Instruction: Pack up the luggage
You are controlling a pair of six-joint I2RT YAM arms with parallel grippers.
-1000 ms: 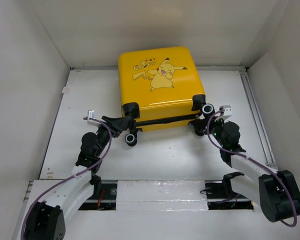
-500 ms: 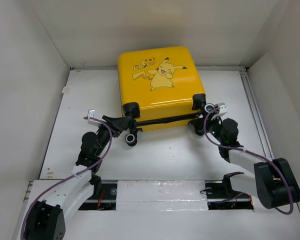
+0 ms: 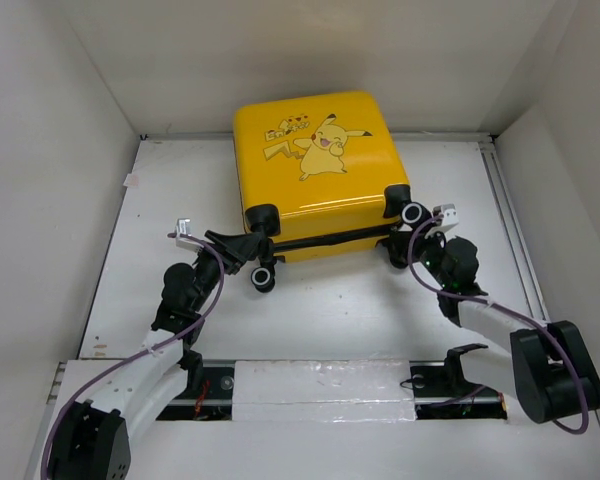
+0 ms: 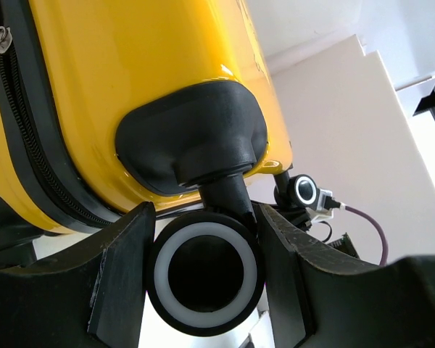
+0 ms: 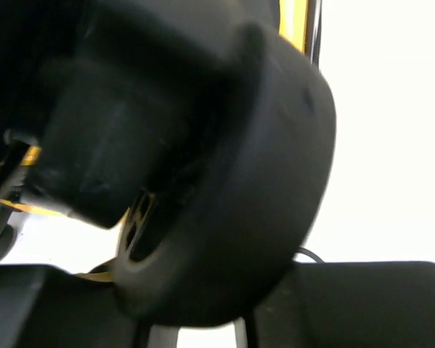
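The luggage [image 3: 315, 160] is a yellow hard-shell suitcase with a Pikachu cartoon on its lid. It lies flat and closed at the back middle of the table, wheels toward me. My left gripper [image 3: 253, 236] is shut on its front-left black wheel [image 4: 204, 272], whose sides touch both fingers [image 4: 119, 279]. My right gripper [image 3: 417, 226] is at the front-right wheel [image 3: 413, 212]. That wheel [image 5: 225, 203] fills the right wrist view, blurred, and sits down between the two fingers [image 5: 348, 304]. The suitcase's zip [image 4: 18, 123] looks shut.
White walls enclose the table [image 3: 330, 310] at the back, left and right. The suitcase's black zip band runs between the two wheels. A metal rail [image 3: 510, 220] runs along the right edge of the table. Cables trail from both wrists.
My right gripper is now closing on the front-right wheel. The suitcase has shifted and turned slightly to the left. The left arm has stayed put on its wheel.
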